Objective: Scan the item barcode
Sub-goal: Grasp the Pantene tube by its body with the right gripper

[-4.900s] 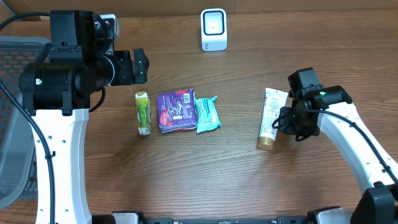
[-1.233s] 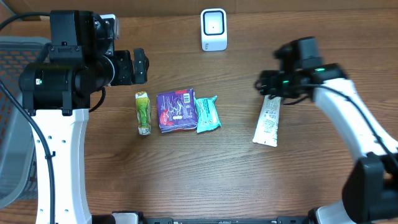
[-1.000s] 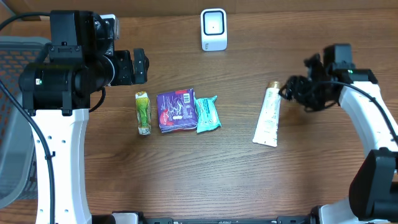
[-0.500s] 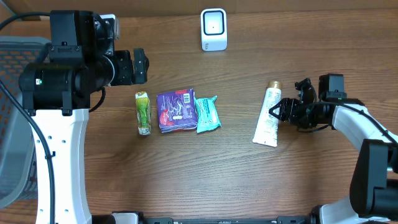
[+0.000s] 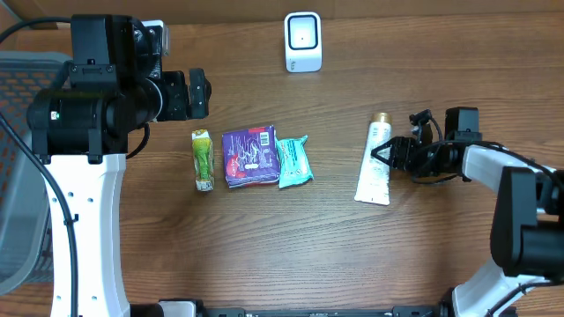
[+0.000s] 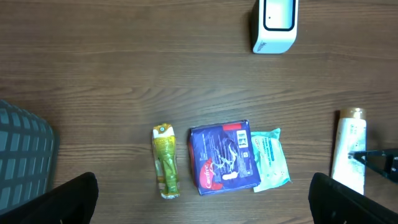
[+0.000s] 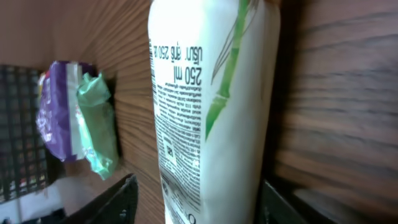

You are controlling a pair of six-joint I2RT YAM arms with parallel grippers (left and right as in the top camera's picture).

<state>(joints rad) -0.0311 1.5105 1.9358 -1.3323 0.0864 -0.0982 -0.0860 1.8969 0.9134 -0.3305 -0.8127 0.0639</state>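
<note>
The white tube point(image 5: 374, 164) with a gold cap lies flat on the table at the right, cap pointing to the far side. My right gripper point(image 5: 389, 156) is low at the table on the tube's right side, open, its fingers straddling the tube. In the right wrist view the tube point(image 7: 211, 93) fills the space between the jaws of my right gripper point(image 7: 199, 193), with a gap showing at the left finger. The white scanner point(image 5: 302, 41) stands at the far edge. My left gripper point(image 5: 199, 94) hangs high on the left, open and empty.
A green sachet point(image 5: 203, 159), a purple pack point(image 5: 249, 157) and a teal pack point(image 5: 294, 162) lie side by side mid-table. A grey basket point(image 5: 19, 132) stands at the left edge. In the left wrist view the scanner point(image 6: 274, 25) is at the top.
The tube has been turned end for end and set down. My right gripper drew back to the right, then came in low from the right around the tube, nudging it slightly left. The left arm stayed still.
</note>
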